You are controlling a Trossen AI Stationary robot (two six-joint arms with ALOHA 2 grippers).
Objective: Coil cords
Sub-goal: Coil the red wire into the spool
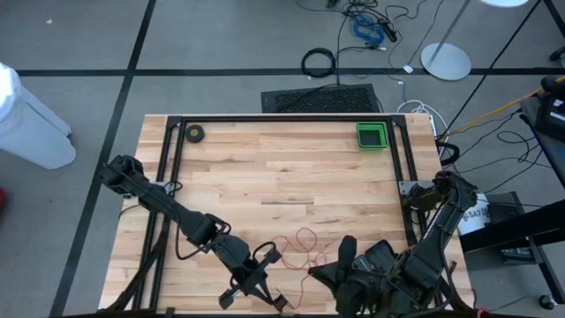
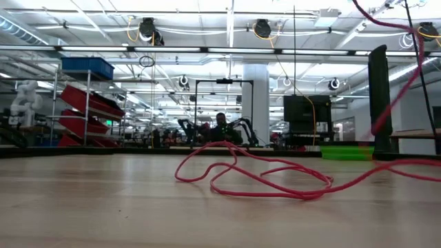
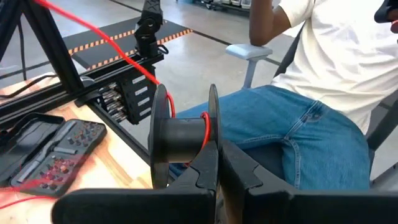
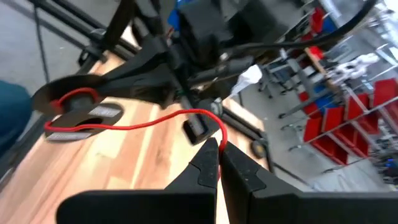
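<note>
A thin red cord [image 2: 262,172] lies in loose loops on the wooden table near its front edge [image 1: 298,244]. From there it rises out of the low view at the upper right. Its black reel [image 3: 180,134] has a few red turns on its hub. My left gripper [image 3: 216,149] is shut on the reel near the table's front edge [image 1: 263,276]. Just to the right of it, my right gripper [image 4: 219,144] is shut on the cord [image 1: 322,269]. A short span of cord [image 4: 143,123] runs from it to the reel [image 4: 74,102]. My left gripper pinches the rim of one of the reel's flanges [image 3: 213,118] between its two fingertips. The reel is lifted clear of the table, its axle lying across the fingers, and the cord leaves its hub upward. My right gripper pinches the red cord [image 4: 217,127] at its fingertips, a single strand held clear of the table. The cord bends over the tips and sags slightly on its way to the reel.
A green box [image 1: 372,135] stands at the far right and a small black ring-shaped roll [image 1: 193,133] at the far left. Black frame rails [image 1: 172,177] run along the table's sides. A seated person in jeans [image 3: 311,130] is just beyond the near edge.
</note>
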